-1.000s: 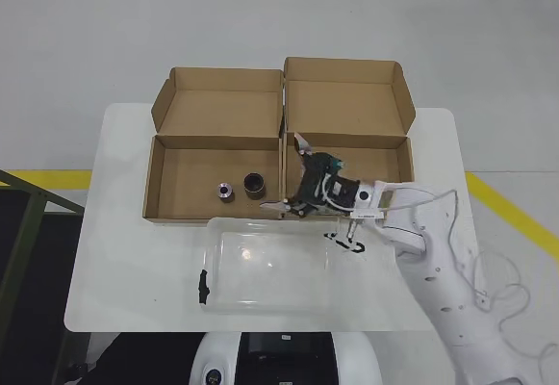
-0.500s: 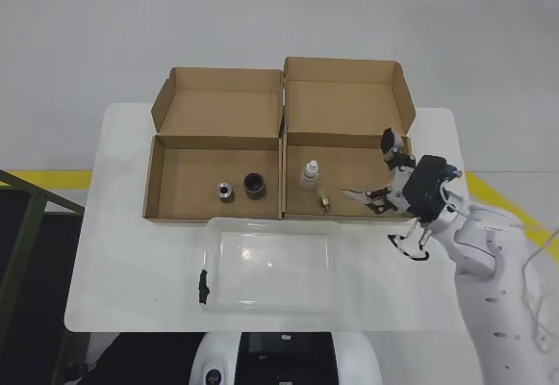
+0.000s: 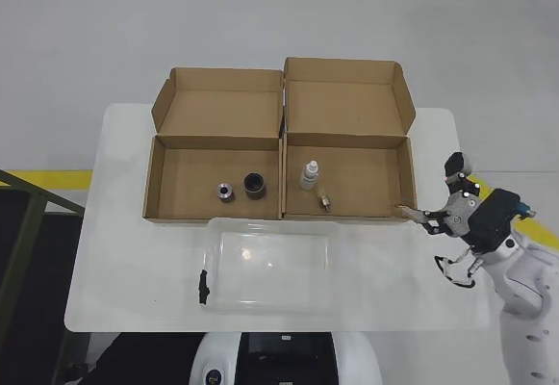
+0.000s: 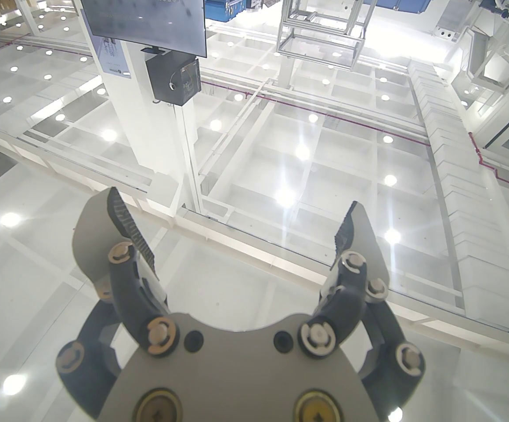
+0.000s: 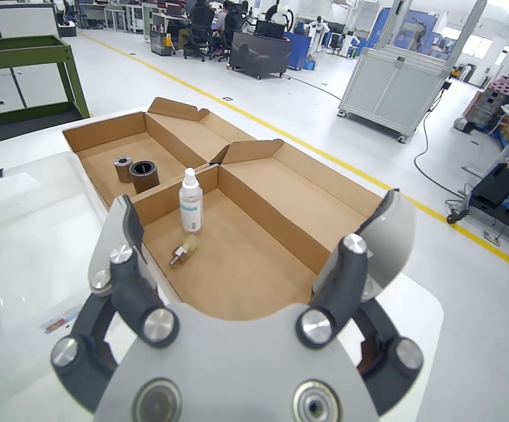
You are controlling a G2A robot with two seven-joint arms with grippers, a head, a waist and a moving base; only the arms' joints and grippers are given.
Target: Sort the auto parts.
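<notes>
The left gripper [image 4: 234, 204] is pointing up at a gridded ceiling, its ridged grey fingers [image 4: 127, 226] spreading wide around nothing. The right gripper [image 3: 432, 187] is hovering over the tabletop's [image 3: 125, 241] right edge, just outside the front right corner of the right cardboard box [image 3: 366, 183]. Its smooth curved fingers [image 5: 388, 230] are also gaping wide and carrying nothing.

Two shallow boxes of brown corrugated card are sitting side by side, touching along one shared wall, with their lids folding back flat behind them. In the left cardboard box [image 3: 183, 188] a dark ring-shaped bushing [image 3: 253, 184] is standing upright just beside a smaller dull metal collar [image 3: 223, 191]. In the right box a white plastic spray bottle [image 3: 310, 174] is standing upright near the shared wall. A small brass-and-steel fitting [image 3: 323, 202] is lying on its side just in front of the bottle.

A clear, glossy plastic tub [image 3: 269, 269] with rounded corners is sitting against the boxes' front walls. A small black piece [image 3: 202, 286] is showing at its left rim.

Bare matte-white tabletop is running wide to the left of the boxes and in a narrower strip on the right, under the right gripper. The right half of the right box floor is lying open.
</notes>
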